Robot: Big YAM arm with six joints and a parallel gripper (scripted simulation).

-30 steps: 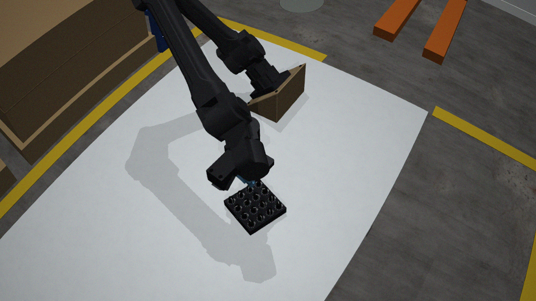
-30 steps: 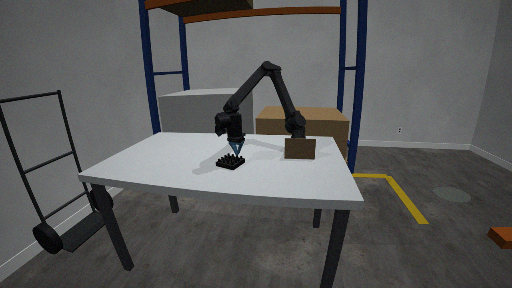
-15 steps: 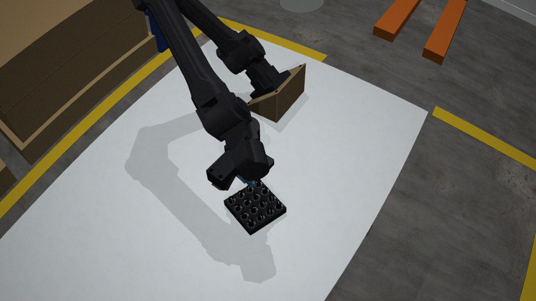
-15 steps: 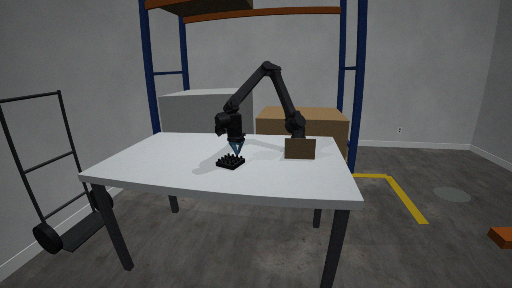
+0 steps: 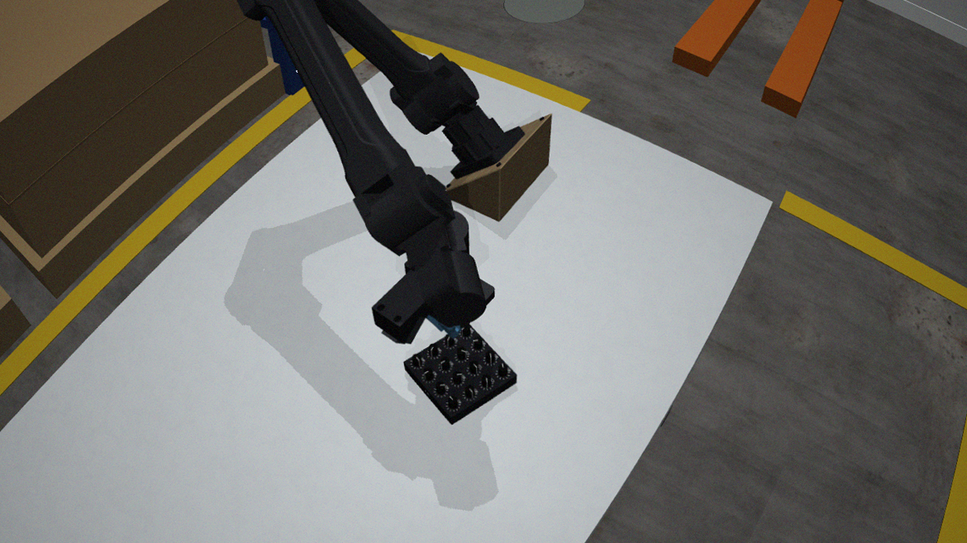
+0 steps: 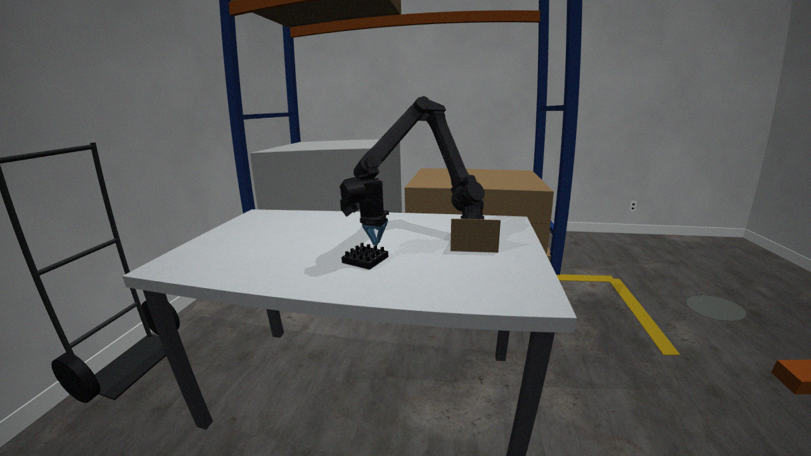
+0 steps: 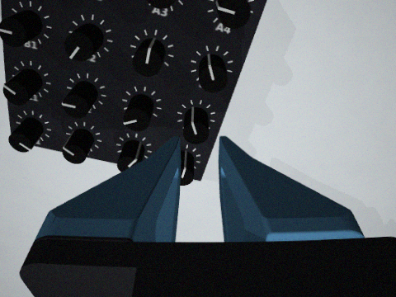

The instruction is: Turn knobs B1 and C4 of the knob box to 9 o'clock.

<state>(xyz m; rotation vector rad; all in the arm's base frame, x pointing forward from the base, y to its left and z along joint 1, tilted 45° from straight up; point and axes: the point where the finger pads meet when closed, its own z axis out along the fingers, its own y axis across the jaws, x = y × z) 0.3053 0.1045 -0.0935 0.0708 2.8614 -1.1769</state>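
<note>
The black knob box [image 5: 462,374] [image 6: 364,257] [image 7: 181,33] stands on the white table [image 5: 185,448] [image 6: 351,289], with sixteen knobs in four rows. In the wrist view, knob B1 [image 7: 21,28] is at the left edge and its white line points left. Knob C4 [image 7: 196,122] is just ahead of my fingertips, its line running nearly up and down in the view. My gripper [image 5: 454,332] [image 6: 374,242] [image 7: 200,148] hovers over the box's corner near knobs C4 and D4 [image 7: 187,167]. Its blue fingers stand a narrow gap apart, with nothing between them.
The arm's base sits on a brown wedge block [image 5: 511,171] [image 6: 475,235] at the back of the table. Cardboard boxes [image 5: 56,107] stand behind the table, a hand truck [image 6: 56,254] to its left, and orange forks [image 5: 770,25] lie on the floor.
</note>
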